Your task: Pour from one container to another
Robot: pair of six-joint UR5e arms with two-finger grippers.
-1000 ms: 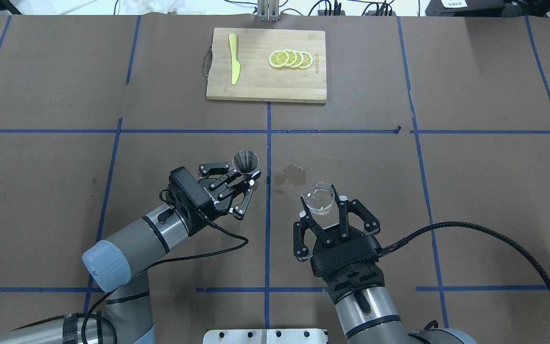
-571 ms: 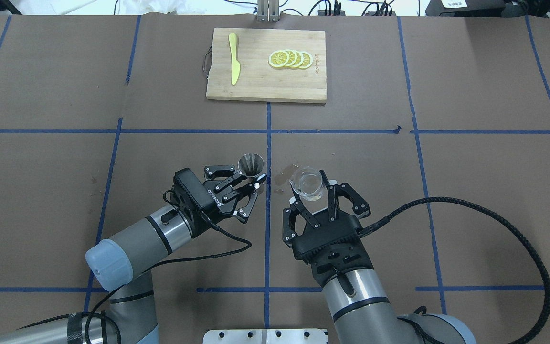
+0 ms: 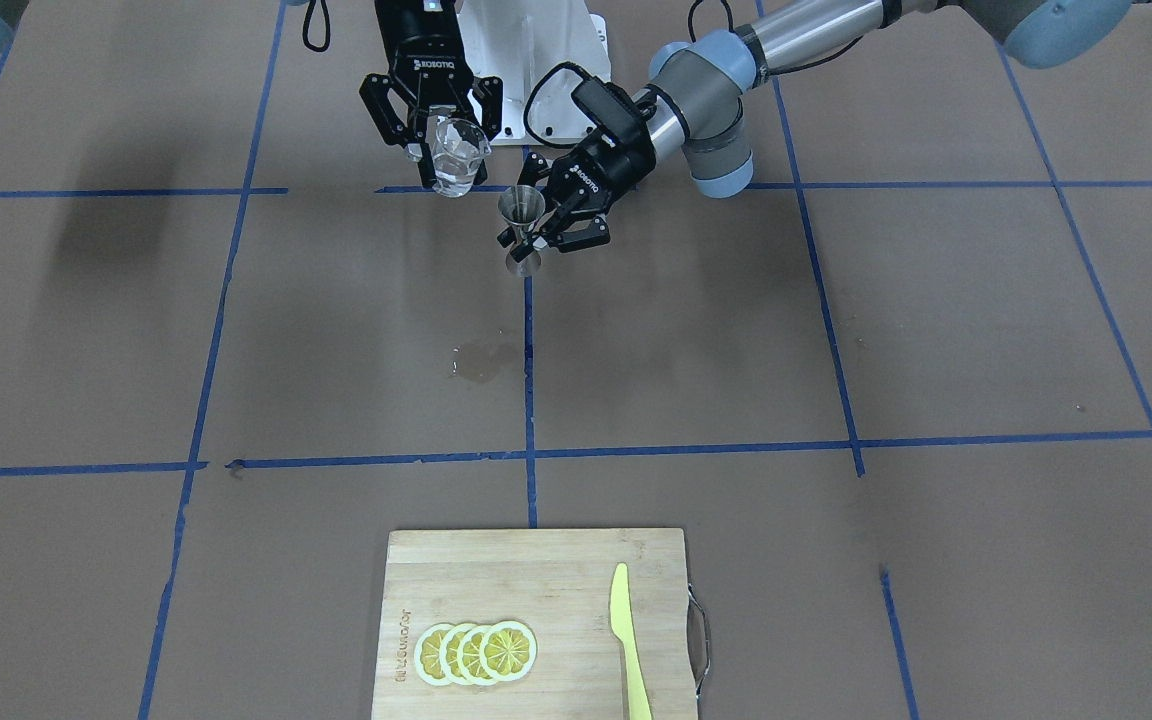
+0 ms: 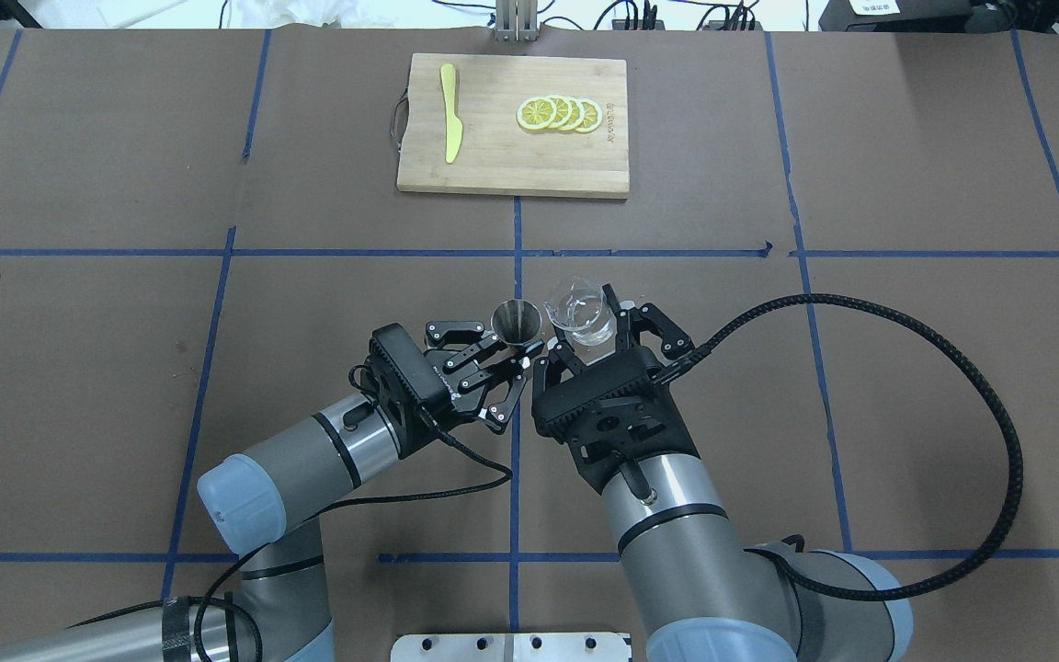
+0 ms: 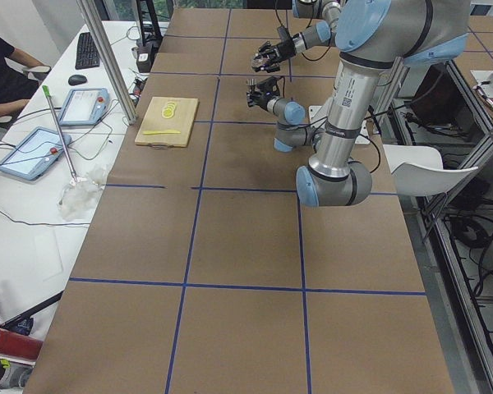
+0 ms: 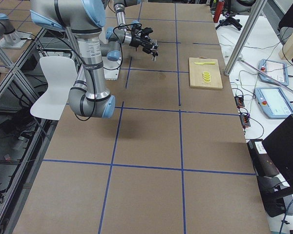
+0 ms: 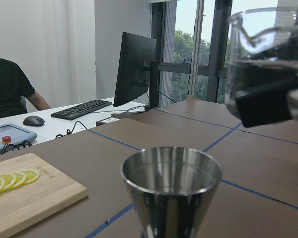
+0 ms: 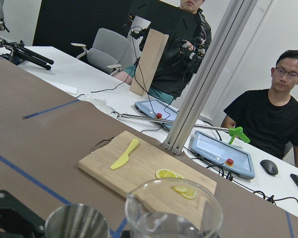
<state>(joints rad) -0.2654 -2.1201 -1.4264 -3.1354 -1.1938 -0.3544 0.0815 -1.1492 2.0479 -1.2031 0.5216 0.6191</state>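
Looking down from overhead, I have the left gripper (image 4: 513, 350) closed on the narrow waist of the small grey stainless-steel hourglass jigger (image 4: 516, 321). Its fingers are drawn in tight around that neck, and the jigger stands upright with its open upper cone facing up. Just to its right, the right gripper (image 4: 585, 333) has its fingers part-way closed on the sides of the small clear glass cup with a pouring lip (image 4: 577, 311). The cup sits between the fingertips, out ahead of the palm. Cup and jigger are just beside each other, not touching, with the lip turned toward the jigger.

The cup is transparent with a thin rim, and I read it as close to upright. In the front-facing view it appears to hold some clear liquid low down. The jigger is shiny inside, and I cannot tell whether anything is in it.

The left wrist camera gives me what overhead cannot: the cup's lip hangs higher than the jigger's rim, off to one side rather than over the opening. The front-facing view shows both cones of the jigger, and a dark damp patch (image 3: 481, 362) on the brown paper table (image 3: 836, 330), which overhead does not show. The side views are too small for grip detail.

At the far edge lies a bamboo cutting board (image 4: 511, 161) with lemon slices (image 4: 559, 113) and a yellow knife (image 4: 449, 110). The right wrist view catches a seated person in a black shirt (image 8: 268, 119) beyond it.
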